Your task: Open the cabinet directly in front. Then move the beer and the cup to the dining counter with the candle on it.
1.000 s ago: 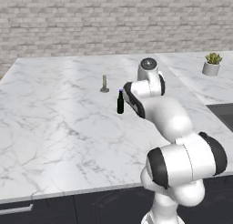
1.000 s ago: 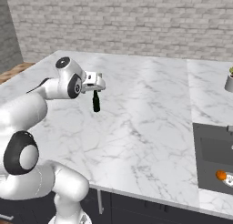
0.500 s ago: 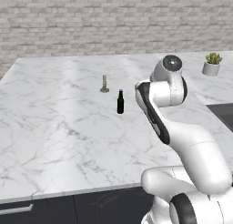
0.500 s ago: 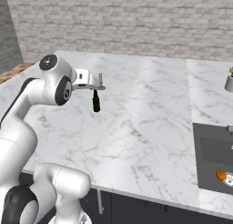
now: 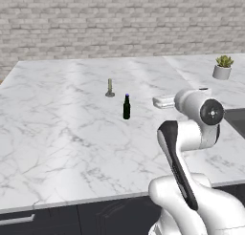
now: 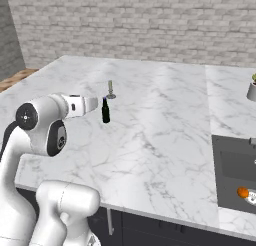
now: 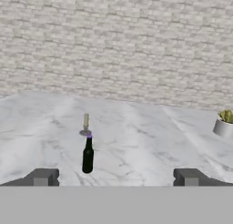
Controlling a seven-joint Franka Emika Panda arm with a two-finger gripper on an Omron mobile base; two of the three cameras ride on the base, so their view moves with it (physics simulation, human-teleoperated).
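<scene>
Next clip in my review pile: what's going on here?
The beer stands upright on the dining counter, just in front of the candle, apart from it. The gripper is open, holds nothing, and faces the bottle from a short way off. A potted plant sits off to the right.

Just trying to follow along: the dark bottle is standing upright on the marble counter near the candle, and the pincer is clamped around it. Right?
Not quite. The bottle does stand upright on the marble counter near the candle, but the pincer is open and apart from it, holding nothing. The hand view shows the bottle standing free beyond the spread fingertips.
</scene>
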